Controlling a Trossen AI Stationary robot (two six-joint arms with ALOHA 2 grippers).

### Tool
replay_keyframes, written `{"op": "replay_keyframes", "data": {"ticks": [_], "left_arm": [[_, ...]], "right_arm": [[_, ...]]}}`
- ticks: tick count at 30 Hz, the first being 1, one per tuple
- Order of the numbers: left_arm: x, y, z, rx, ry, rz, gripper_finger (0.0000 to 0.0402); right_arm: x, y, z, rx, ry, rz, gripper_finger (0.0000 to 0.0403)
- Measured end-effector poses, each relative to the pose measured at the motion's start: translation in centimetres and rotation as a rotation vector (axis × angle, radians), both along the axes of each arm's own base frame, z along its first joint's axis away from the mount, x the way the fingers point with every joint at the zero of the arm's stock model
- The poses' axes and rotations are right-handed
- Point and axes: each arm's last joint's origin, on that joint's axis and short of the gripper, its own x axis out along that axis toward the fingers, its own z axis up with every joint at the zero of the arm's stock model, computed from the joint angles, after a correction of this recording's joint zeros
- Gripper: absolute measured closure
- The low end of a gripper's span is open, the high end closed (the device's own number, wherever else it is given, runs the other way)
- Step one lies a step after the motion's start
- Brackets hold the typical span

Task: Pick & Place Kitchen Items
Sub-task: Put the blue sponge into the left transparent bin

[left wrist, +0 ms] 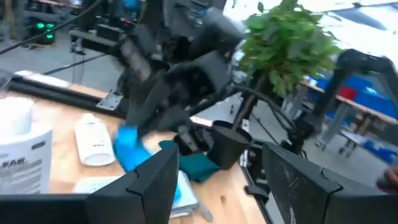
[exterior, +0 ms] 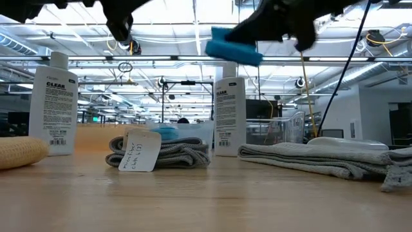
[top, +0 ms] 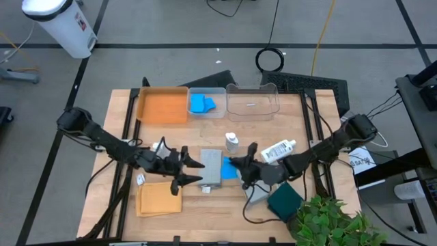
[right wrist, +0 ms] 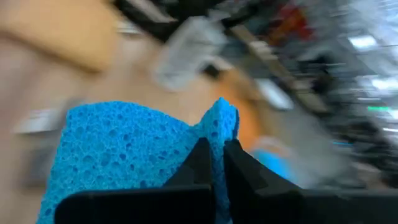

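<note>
The right gripper pinches a bright blue sponge, its fingers squeezed onto the sponge's folded edge; the low view shows the sponge lifted clear of the table. It hangs at the 3 o'clock edge of the grey folded cloth near the table's centre. The left gripper hovers at 9 o'clock of that cloth with its fingers apart, holding nothing. One white bottle stands at 12 o'clock of the sponge; another lies at 2 o'clock. More blue sponges sit in a clear bin beside the orange tray. The dark green cloth lies at 5 o'clock, the orange cloth at 8 o'clock.
</note>
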Motion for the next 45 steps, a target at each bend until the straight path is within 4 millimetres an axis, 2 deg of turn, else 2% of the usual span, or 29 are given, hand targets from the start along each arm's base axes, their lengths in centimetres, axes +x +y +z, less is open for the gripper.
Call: {"op": "replay_keyframes", "data": {"ticks": [3,12,18,24,30,37,45], "left_arm": [[1.0,-0.3,-0.7,-0.020,0.024,0.042,0.0165],[5.8,-0.7,-1.5,0.012,0.105,0.105,0.0165],[8.2,0.1,-2.3,0.023,0.188,0.169,0.0165],[8.8,1.8,-2.4,-0.056,0.208,0.269,0.0165],[8.9,2.5,-2.4,-0.024,0.206,0.286,0.0165],[8.9,2.2,-2.2,0.048,0.191,0.271,0.0165],[8.9,2.0,-2.2,0.046,0.188,0.230,0.0165]], "right_arm": [[-0.3,0.5,0.8,-0.075,-0.045,-0.062,0.0403],[-0.4,0.8,1.1,-0.086,-0.069,-0.074,0.0403],[-0.5,1.0,1.0,-0.089,-0.068,-0.076,0.0402],[-0.5,1.0,1.1,-0.069,-0.081,-0.067,0.0401],[-0.5,1.1,1.1,-0.053,-0.086,-0.060,0.0401],[-0.5,1.4,1.0,-0.041,-0.077,0.001,0.0401],[-0.5,1.4,1.1,-0.037,-0.080,-0.010,0.0402]]}}
